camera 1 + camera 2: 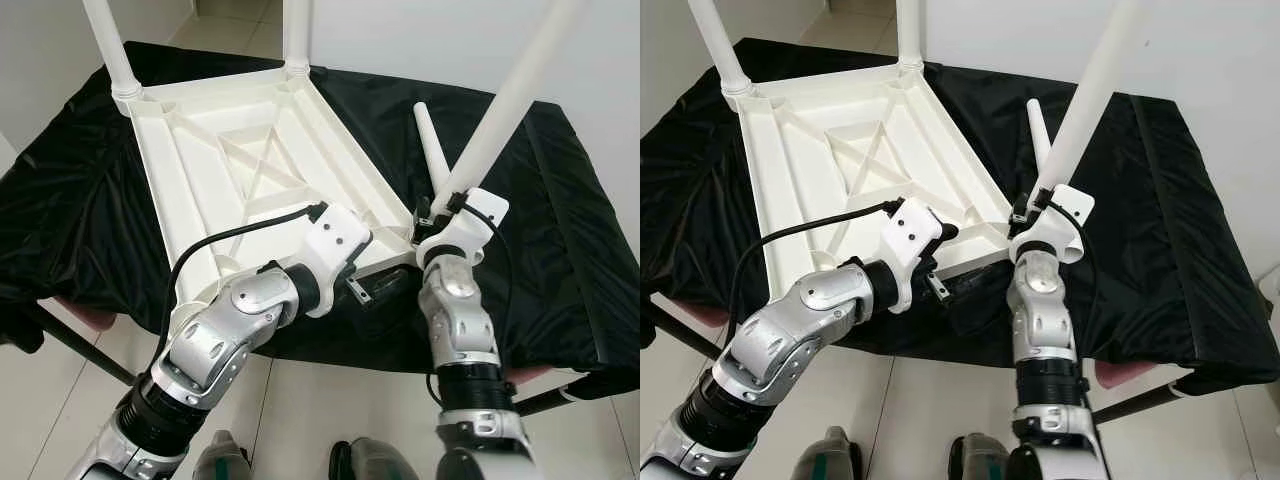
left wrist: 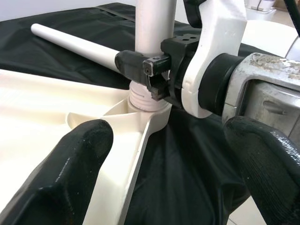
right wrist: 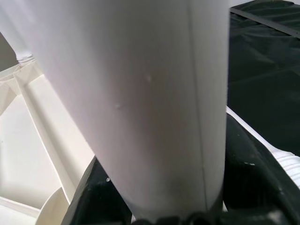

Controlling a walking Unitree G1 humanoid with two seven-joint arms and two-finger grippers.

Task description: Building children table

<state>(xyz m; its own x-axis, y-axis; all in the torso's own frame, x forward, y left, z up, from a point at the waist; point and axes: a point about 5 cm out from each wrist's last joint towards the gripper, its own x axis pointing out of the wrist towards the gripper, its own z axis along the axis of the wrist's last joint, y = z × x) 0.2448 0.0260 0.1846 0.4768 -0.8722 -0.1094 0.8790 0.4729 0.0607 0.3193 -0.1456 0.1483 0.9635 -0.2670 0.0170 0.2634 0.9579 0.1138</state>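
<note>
A white plastic tabletop [image 1: 230, 150] lies upside down on a black cloth [image 1: 560, 230]. Two white legs [image 1: 108, 40] [image 1: 296, 30] stand in its far corners. My right gripper [image 1: 435, 210] is shut on a third leg [image 1: 510, 100], low on its shaft. That leg leans up and to the right, with its threaded foot at the near right corner socket [image 2: 140, 101]. A last leg [image 1: 432, 150] lies loose on the cloth just beyond that corner. My left gripper [image 1: 375, 290] is open beside the tabletop's near edge, its fingers [image 2: 70, 178] wide apart and holding nothing.
The cloth-covered surface ends just in front of the tabletop, with tiled floor [image 1: 310, 400] below. White walls [image 1: 420, 40] close in behind and on the left. Bare black cloth lies to the right of the tabletop and along its left side.
</note>
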